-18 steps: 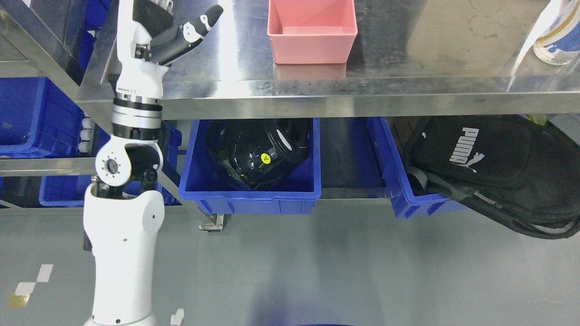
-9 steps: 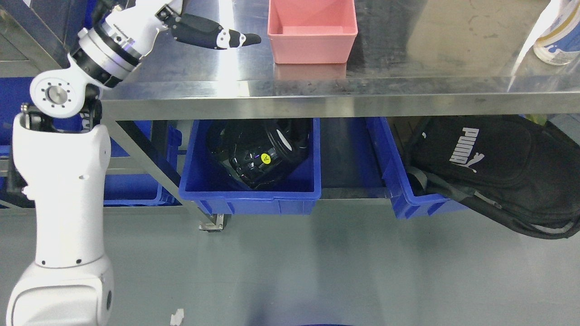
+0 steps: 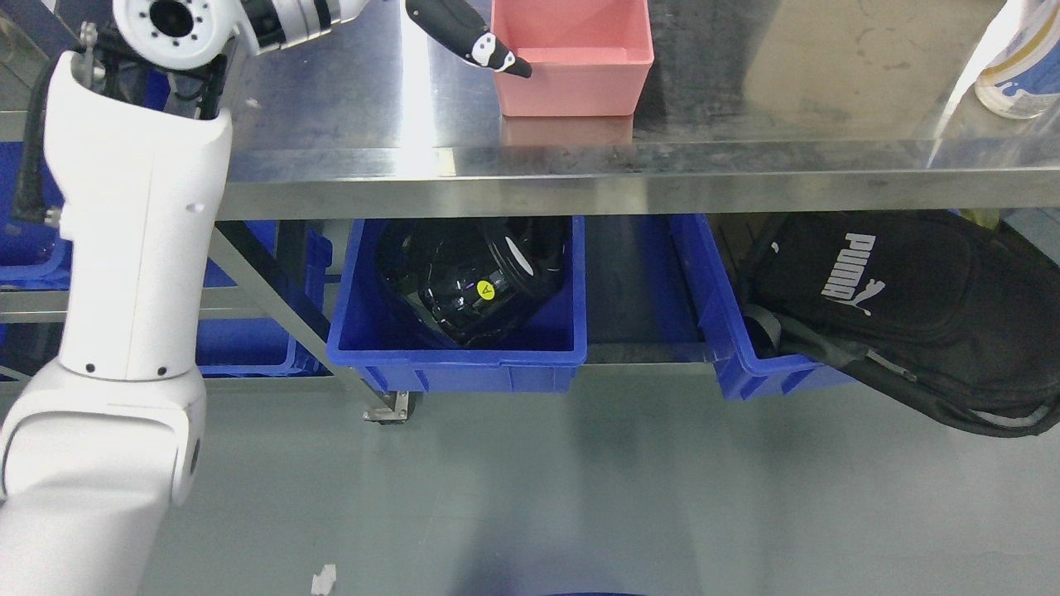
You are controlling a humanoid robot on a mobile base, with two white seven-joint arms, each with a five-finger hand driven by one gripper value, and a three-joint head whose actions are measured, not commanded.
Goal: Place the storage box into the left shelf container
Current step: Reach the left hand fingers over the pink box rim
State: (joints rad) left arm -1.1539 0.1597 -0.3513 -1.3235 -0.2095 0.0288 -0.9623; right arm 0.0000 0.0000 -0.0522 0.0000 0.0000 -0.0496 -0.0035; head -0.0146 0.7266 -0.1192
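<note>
In the head view, the left arm (image 3: 132, 248) is seen rising from the lower left, its white forearm bent across the far-left corner of the steel worktop (image 3: 745, 108). Only one dark finger (image 3: 468, 37) of the left hand (image 3: 464, 33) is visible, the rest being cut off by the top edge, so it cannot be told whether the hand is clenched or released. The fingertip is moving in front of the near-left corner of the pink storage box (image 3: 571, 62), at its rim; nothing is seen to be grasped. The storage box is set upright on the worktop, at the far edge of the view. Under the worktop, a blue bin (image 3: 455, 356) with a black device (image 3: 472, 285) inside is shown, and to its right a black backpack (image 3: 903, 306) is draped over another blue bin (image 3: 729, 348). A white container (image 3: 1023, 66) is seen at the far right of the worktop.
</note>
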